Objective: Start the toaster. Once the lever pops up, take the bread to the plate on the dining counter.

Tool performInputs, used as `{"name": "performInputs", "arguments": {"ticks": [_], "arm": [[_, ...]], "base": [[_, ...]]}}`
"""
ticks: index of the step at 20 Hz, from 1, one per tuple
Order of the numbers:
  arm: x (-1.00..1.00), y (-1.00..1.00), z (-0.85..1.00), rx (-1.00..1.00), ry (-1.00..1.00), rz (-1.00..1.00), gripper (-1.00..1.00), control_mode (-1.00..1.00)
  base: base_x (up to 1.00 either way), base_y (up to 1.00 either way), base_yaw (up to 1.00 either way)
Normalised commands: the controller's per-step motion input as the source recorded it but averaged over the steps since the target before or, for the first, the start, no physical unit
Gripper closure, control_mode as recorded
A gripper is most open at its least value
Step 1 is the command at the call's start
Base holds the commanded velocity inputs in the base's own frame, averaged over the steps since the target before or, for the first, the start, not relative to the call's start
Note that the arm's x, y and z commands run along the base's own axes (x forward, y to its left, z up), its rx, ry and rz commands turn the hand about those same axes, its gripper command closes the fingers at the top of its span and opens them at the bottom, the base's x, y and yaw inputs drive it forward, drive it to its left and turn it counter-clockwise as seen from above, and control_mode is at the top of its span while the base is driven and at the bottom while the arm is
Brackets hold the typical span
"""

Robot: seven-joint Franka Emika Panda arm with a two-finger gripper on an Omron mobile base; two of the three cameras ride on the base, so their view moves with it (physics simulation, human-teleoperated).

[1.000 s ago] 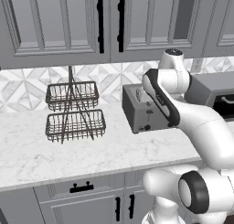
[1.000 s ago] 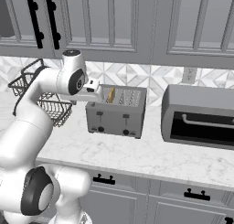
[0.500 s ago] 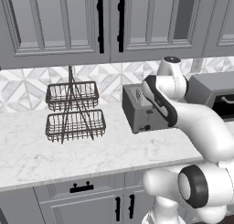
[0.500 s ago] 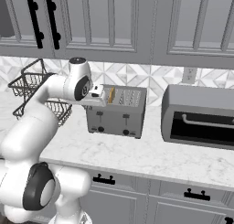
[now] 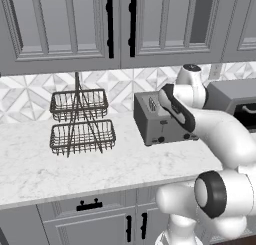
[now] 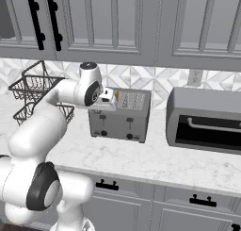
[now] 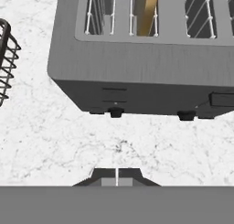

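My gripper point(image 7: 117, 175) is pinched fully closed on nothing, above the toaster's point(image 7: 146, 77) front. The bread point(image 7: 147, 13) stands in a slot.

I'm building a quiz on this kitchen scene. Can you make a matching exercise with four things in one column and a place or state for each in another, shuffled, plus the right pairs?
Things:
1. bread
2. wire basket rack
3. toaster oven
4. gripper

Places or states:
A. jaws shut, over the marble in front of the toaster
B. standing in a toaster slot
C. right of the toaster in the right base view
D. left of the toaster in the left base view

Pairs: 1-B, 2-D, 3-C, 4-A
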Motion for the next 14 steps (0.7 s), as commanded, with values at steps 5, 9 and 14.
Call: {"name": "performInputs", "arguments": {"ticks": [5, 9, 14], "arm": [[0.24, 0.0, -0.06, 0.0, 0.0, 0.0, 1.0, -1.0], [0.19, 0.0, -0.16, 0.0, 0.0, 0.0, 1.0, -1.0], [0.16, 0.0, -0.24, -0.01, 0.0, 0.0, 1.0, -1.0]], "base": [[0.0, 0.0, 0.0], [0.0, 0.0, 0.0], [0.0, 0.0, 0.0]]}}
